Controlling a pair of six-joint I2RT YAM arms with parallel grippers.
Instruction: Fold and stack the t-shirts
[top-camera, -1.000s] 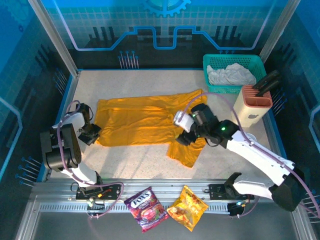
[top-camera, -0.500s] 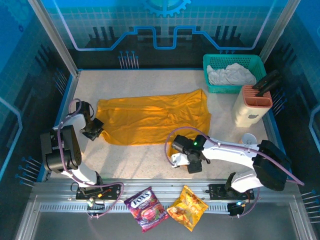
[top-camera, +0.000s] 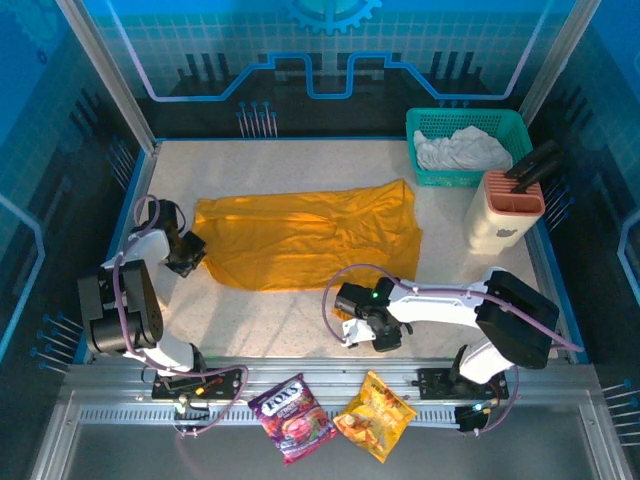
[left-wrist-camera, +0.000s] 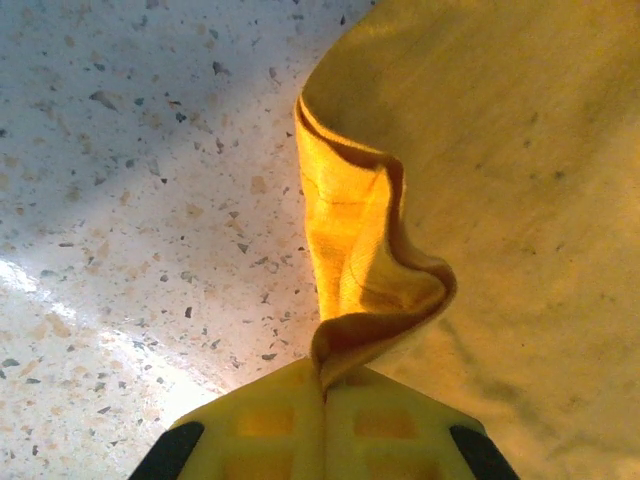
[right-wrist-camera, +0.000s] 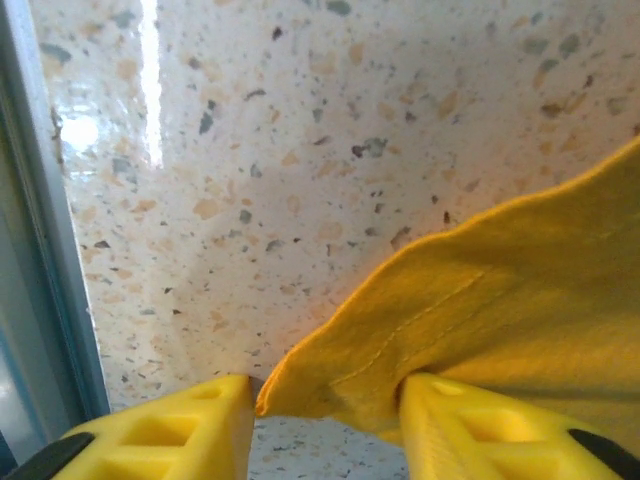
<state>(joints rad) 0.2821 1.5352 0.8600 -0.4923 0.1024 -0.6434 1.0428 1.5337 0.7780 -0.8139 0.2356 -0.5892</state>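
The orange shirt (top-camera: 300, 240) lies long-ways left to right on the surface (top-camera: 270, 312). The left end effector (top-camera: 187, 252) is clamped on its left edge. The right end effector (right-wrist-camera: 325, 388), half-open, straddles a hem corner nearer the front.

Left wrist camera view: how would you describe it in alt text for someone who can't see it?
Two yellow fingers at the bottom edge are pinched shut on a bunched fold of a golden-orange t-shirt. The rest of the shirt spreads across the right side, lying on a pale speckled table.
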